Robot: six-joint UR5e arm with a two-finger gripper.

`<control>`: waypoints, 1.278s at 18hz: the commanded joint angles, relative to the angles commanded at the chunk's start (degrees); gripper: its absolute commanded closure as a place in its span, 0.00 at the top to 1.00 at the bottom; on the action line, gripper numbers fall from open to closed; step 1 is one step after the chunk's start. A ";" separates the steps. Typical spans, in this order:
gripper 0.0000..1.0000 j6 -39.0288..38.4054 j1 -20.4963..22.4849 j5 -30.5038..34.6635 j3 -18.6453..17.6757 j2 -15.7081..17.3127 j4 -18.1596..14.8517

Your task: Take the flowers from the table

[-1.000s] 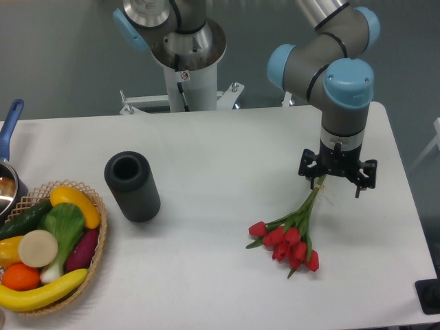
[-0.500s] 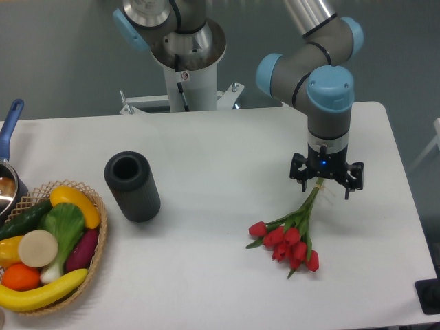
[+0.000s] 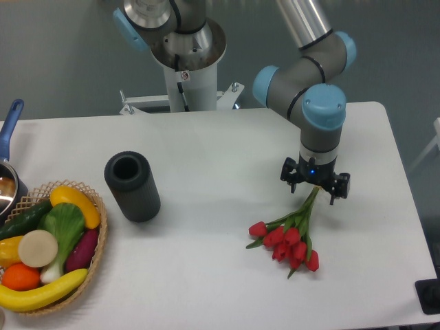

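The flowers point(image 3: 292, 237) lie flat on the white table point(image 3: 220, 151) at the right: several red tulip buds at the near end, green stems running up and right. My gripper point(image 3: 315, 187) hangs pointing down over the far end of the stems. Its fingers look spread to either side of the stem tips, with nothing held. The stem tips are partly hidden under the gripper body.
A dark grey ribbed cylinder vase point(image 3: 132, 185) stands left of centre. A wicker basket point(image 3: 96, 254) of toy fruit and vegetables sits at the near left edge. A pot with a blue handle point(image 3: 8, 130) is at the far left. The robot base point(image 3: 185, 62) stands behind the table.
The gripper has moved left and slightly lower, from right of the stem tips to over them. The flowers have not moved.
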 joint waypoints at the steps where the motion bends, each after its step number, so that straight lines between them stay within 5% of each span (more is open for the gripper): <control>1: 1.00 0.00 0.00 0.00 -0.09 -0.17 0.00; 7: 0.99 0.00 -0.09 0.17 0.17 -2.37 0.09; 11: 0.48 1.14 -0.70 0.27 0.18 -2.55 0.00; 13: 0.00 1.41 -0.53 0.09 0.18 -2.11 -0.09; 17: 0.00 0.70 -0.44 0.35 0.35 0.87 -1.05; 23: 0.00 0.53 2.72 0.27 3.33 5.97 -7.45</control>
